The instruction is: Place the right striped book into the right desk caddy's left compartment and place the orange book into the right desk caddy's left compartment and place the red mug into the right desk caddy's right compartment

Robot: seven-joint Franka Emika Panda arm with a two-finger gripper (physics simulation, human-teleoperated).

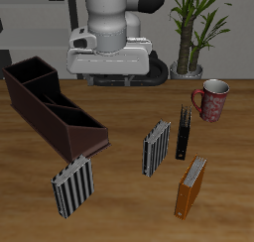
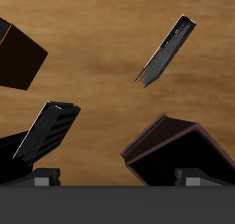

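The left striped book stands near the table's front edge, in front of the desk caddy. The orange book stands upright near the front too, on the other side. Farther back on that side stands the red mug, its handle toward the middle. My gripper hangs high at the back of the table, far from all of them. It is open with nothing between its fingers.
A second striped book stands mid-table, with a slim black book beside it. A potted plant sits at the back near the mug.
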